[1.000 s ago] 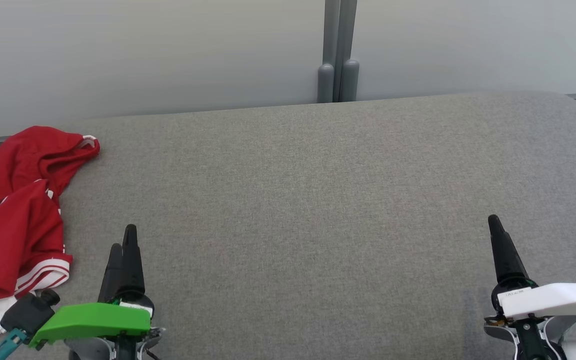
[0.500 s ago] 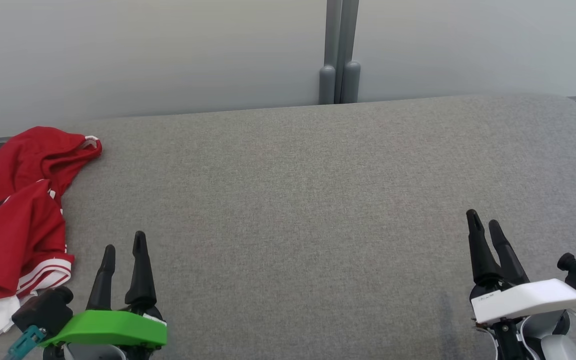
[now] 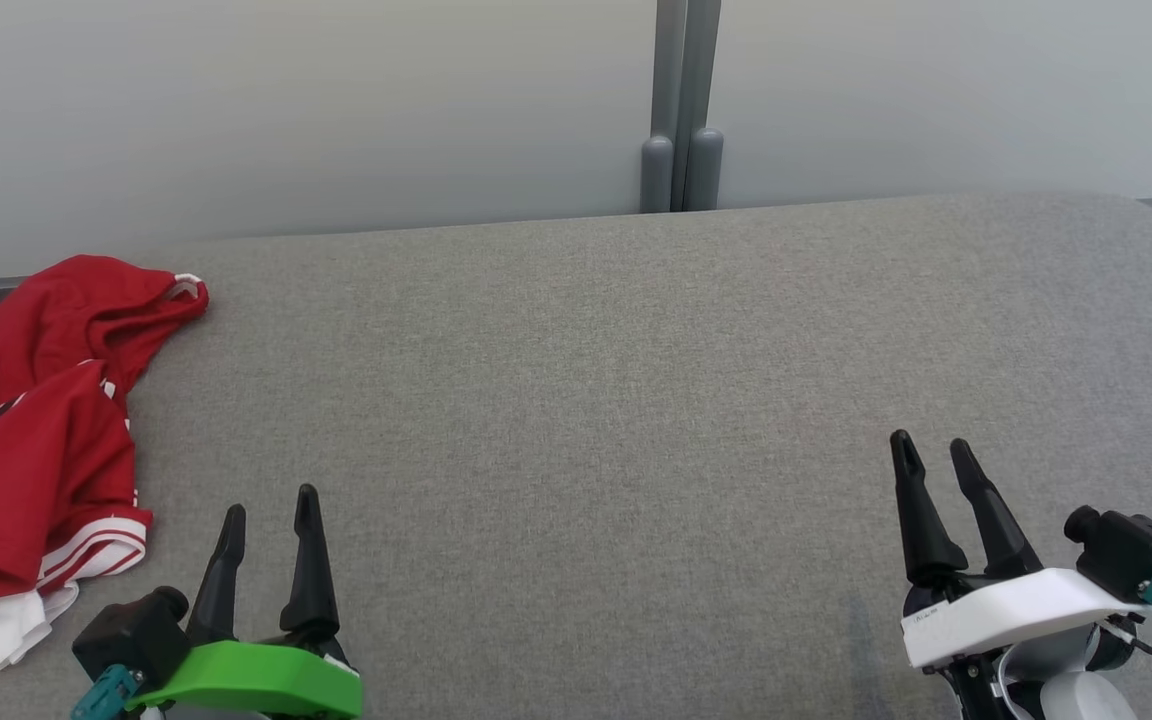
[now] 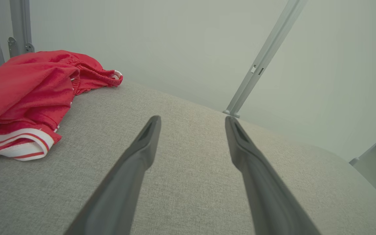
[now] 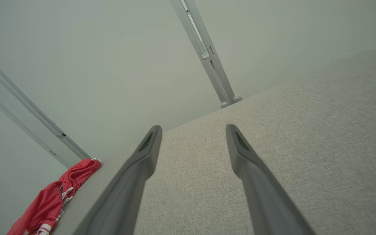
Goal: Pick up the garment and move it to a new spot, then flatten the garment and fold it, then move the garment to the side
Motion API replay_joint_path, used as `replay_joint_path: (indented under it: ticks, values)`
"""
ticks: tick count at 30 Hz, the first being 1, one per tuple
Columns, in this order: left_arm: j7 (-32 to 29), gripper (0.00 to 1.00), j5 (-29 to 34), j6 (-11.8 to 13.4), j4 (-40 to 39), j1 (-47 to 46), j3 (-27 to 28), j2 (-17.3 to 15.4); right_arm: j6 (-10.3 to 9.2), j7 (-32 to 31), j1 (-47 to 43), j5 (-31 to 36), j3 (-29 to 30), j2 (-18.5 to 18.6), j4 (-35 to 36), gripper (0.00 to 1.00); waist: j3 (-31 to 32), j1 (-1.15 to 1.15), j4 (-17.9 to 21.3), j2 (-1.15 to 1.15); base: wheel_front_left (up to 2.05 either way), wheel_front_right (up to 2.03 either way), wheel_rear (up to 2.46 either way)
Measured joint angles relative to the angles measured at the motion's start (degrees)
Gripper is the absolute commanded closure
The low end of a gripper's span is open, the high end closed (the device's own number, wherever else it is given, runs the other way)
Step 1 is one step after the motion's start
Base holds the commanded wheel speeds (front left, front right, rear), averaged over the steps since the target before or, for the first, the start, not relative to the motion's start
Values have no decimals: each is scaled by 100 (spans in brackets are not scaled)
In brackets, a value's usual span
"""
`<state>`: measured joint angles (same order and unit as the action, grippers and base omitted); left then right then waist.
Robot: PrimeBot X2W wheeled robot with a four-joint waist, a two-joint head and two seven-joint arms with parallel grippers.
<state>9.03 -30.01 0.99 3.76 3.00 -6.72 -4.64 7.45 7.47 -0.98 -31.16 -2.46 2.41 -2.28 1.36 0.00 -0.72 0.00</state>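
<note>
head view: a small white label (image 3: 921, 618) sits on the base of the right hand (image 3: 930, 441), under its white plastic cover (image 3: 1016, 605); its print is too small to read. the crumpled red garment with white striped trim (image 3: 31, 440) carries bits of white marking that cannot be read either. it lies at the left edge of the frame, on the far left of the grey woven-fabric tabletop (image 3: 586, 400). the left hand (image 3: 270, 502), under a bright green plastic cover (image 3: 256, 680), is at the lower left with its two dark fingers spread apart, just right of the garment's striped hem and not touching it. the right hand is at the lower right, fingers likewise apart, well away from the garment. a grey metal post (image 3: 681, 110) stands at top centre between pale wall panels (image 3: 286, 110).

left wrist view: the left hand (image 4: 193, 117) has its fingers wide apart over bare tabletop (image 4: 188, 182). the garment (image 4: 21, 88) is heaped at the upper left, near but clear of the left finger.

right wrist view: the right hand (image 5: 193, 127) is spread just as wide over the tabletop (image 5: 305, 137). the garment (image 5: 52, 195) is far off at the lower left.
</note>
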Motion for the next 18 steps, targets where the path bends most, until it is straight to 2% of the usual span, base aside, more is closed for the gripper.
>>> replay_joint_path:
  ticks: [12, 18]
  values:
    - [153, 0, 592, 29, 33, 58, -52, -33, 0, 181, 4, 730, -138, 9, -29, 0, 25, 0, -12, 0, 0, 0, 0]
    - [214, 0, 614, -1, 49, 87, -47, -12, 1, 259, 4, 976, -187, 11, -41, 0, 35, 0, -18, 0, 0, 0, 0]
